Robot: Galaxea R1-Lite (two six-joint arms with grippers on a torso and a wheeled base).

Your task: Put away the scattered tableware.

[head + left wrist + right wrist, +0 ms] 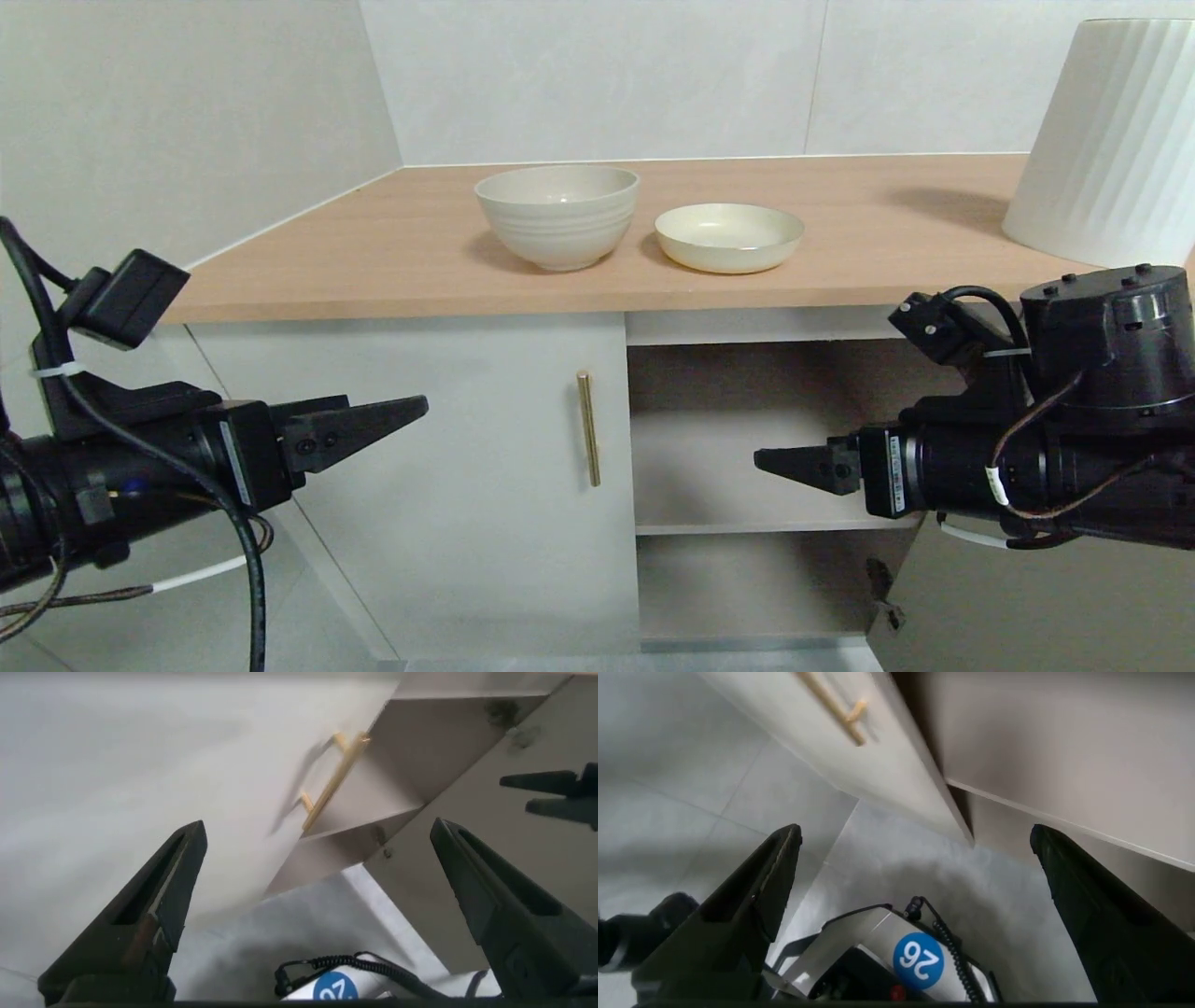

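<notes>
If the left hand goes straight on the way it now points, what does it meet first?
Probably the closed cabinet door, near its gold handle: in the left wrist view that handle sits almost midway between the open fingers of the left hand. Depth is unclear.

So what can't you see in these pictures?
- Head view: the closed cabinet door hides whatever sits behind it.
- Head view: the right arm covers the right end of the open shelf.
- Head view: the white ribbed shade is cut off by the picture's edge.
</notes>
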